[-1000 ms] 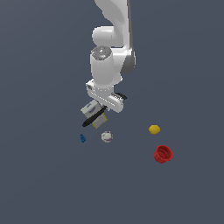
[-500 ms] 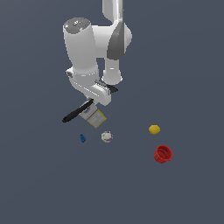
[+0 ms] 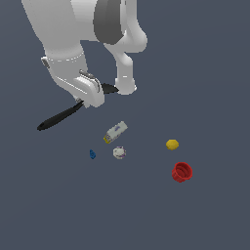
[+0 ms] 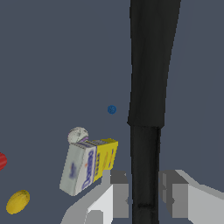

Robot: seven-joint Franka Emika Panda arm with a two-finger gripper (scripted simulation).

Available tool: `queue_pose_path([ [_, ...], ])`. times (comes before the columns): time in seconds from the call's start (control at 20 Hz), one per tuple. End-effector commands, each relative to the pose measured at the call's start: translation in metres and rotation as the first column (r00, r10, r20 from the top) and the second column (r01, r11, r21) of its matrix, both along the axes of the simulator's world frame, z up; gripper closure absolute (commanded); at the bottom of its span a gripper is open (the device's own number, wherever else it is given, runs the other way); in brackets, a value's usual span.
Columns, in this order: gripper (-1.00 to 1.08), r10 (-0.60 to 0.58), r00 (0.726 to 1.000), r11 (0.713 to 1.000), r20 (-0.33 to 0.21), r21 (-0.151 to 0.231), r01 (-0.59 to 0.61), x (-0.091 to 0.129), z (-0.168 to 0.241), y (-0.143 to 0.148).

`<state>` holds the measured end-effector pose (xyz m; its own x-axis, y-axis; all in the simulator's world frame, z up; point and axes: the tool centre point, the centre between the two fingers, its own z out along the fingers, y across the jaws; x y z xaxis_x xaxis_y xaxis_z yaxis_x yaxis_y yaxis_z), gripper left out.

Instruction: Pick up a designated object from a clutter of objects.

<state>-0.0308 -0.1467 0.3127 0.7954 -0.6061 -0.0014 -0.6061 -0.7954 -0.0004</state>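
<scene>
The black utensil (image 3: 58, 118) is held up off the floor, slanting down towards the exterior view's left, with its other end (image 3: 110, 89) poking out past the hand. My gripper (image 3: 84, 101) is shut on it. In the wrist view the utensil (image 4: 151, 65) runs long and dark between the fingers (image 4: 118, 192), and the gripper (image 4: 144, 192) clamps its narrow part. The white-and-yellow box (image 3: 115, 132) lies on the floor below, apart from the utensil, and also shows in the wrist view (image 4: 87, 166).
A whitish ball (image 3: 119, 152) and a tiny blue piece (image 3: 92, 154) lie just in front of the box. A yellow lump (image 3: 172, 144) and a red cup (image 3: 181, 172) lie towards the exterior view's right. The floor is plain dark grey.
My gripper has risen from the clutter with the black utensil in it and moved towards the exterior view's left. The other items stayed in place, except the white-and-yellow box, which has shifted.
</scene>
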Motion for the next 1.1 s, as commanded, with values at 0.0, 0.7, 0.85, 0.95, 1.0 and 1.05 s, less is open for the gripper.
queue_pose_path([
  [0.0,1.08,0.001,1.0,1.0,0.001,0.0,-0.001,0.008,0.018,-0.012],
  [0.7,1.08,0.002,1.0,1.0,0.001,-0.001,-0.002,0.033,0.073,-0.049],
  [0.85,1.08,0.002,1.0,1.0,0.001,-0.001,-0.002,0.036,0.076,-0.051],
  [0.95,1.08,0.002,1.0,1.0,0.001,-0.001,-0.002,0.036,0.077,-0.052],
  [1.0,1.08,0.002,1.0,1.0,0.001,-0.001,-0.002,0.036,0.077,-0.052],
  [1.05,1.08,0.002,1.0,1.0,0.001,-0.001,-0.002,0.036,0.077,-0.052],
])
